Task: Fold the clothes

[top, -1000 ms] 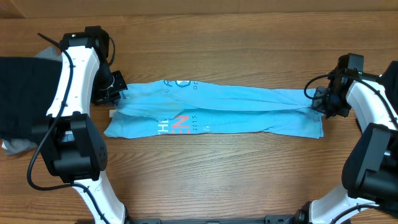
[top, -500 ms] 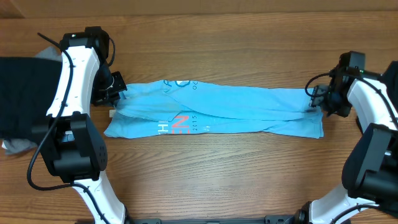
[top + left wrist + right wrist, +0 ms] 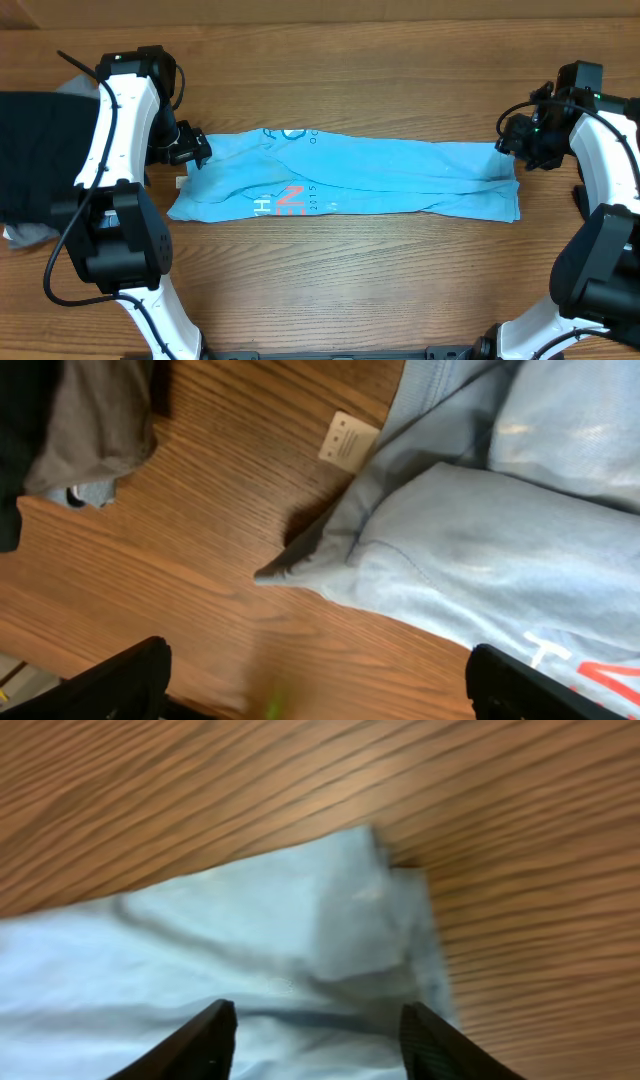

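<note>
A light sky-blue T-shirt [image 3: 400,170] lies across the middle of the table, folded lengthwise into a long strip, with white-and-red lettering [image 3: 285,200] near its left end. My left gripper [image 3: 192,150] hovers at the strip's left end. In the left wrist view the left gripper [image 3: 318,685] is open wide over bare wood, with the shirt's edge [image 3: 480,550] just beyond it. My right gripper [image 3: 512,142] hangs over the right end. Seen from the right wrist, that gripper [image 3: 318,1025] is open above the shirt's corner [image 3: 350,910], holding nothing.
A black garment [image 3: 40,150] lies at the table's left edge with grey cloth [image 3: 28,236] under it; both [image 3: 90,420] show in the left wrist view. A small paper tag [image 3: 348,442] lies on the wood beside the shirt's left end.
Both grippers have opened and let go of the shirt's ends. The right gripper has risen and drawn back toward the far right; the left one has shifted slightly. The shirt lies flat.
</note>
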